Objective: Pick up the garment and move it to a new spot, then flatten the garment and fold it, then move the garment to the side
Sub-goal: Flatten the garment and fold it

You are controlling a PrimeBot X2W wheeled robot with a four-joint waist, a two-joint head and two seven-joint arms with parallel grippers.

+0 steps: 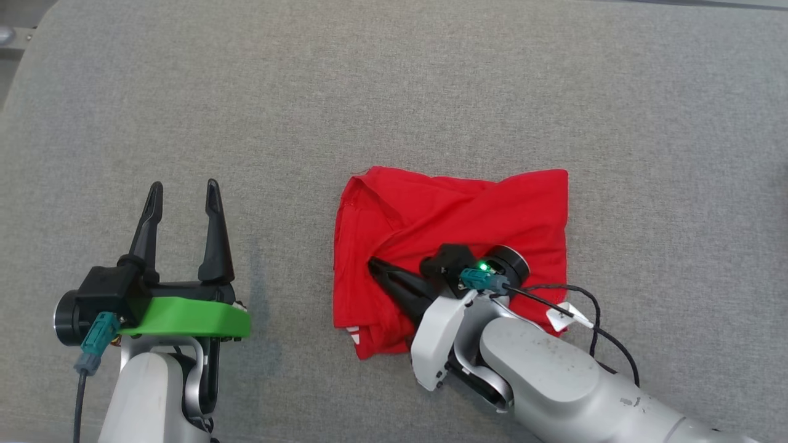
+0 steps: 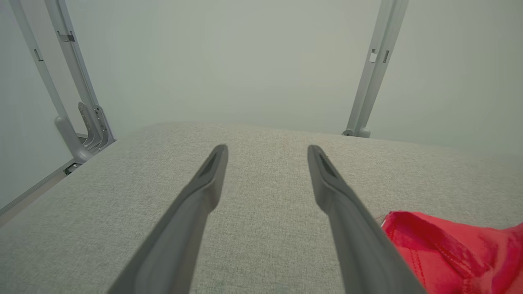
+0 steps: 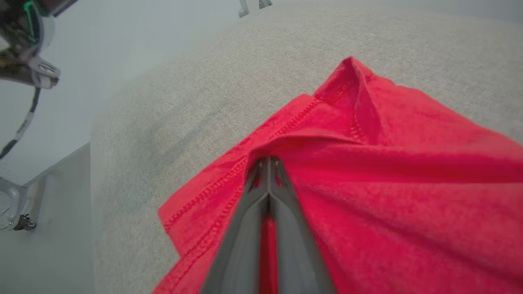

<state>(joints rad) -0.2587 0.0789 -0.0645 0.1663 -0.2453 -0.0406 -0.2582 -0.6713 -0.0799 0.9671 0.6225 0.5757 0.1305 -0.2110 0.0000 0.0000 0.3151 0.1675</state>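
Head view, lower centre to right: red folded cloth garment (image 1: 468, 209), rough rectangle, lying on grey fabric-covered desk (image 1: 394, 80). Creased diagonally, stitched hem along left edge, bit of white print (image 1: 354, 332) at bottom left corner. Small white tag (image 1: 563, 317) by lower right corner, next to black cable (image 1: 606, 335) off the rt wrist.

Right jaws: pressed together, laid across garment's lower left part, tips toward frame left, creases bunched up at the tips. In rt wrist view, dark right fingers (image 3: 286, 228) shut tight at frame centre, tips tucked under a raised fold of red cloth, sliver of red between them, so pinching the garment.

Left jaws: spread wide, gripping nothing. Lower left of head view, well apart from garment, dark left fingers (image 1: 215, 234) pointing up frame over bare desk. Green plastic cover (image 1: 184, 317) at that wrist, teal plug (image 1: 95, 341) below it.

Left wrist view: both fingers apart w/ desk fabric between, garment corner at lower right just beside the right-hand finger. Grey metal frame posts (image 2: 73, 81) at upper left and upper right, pale wall behind.
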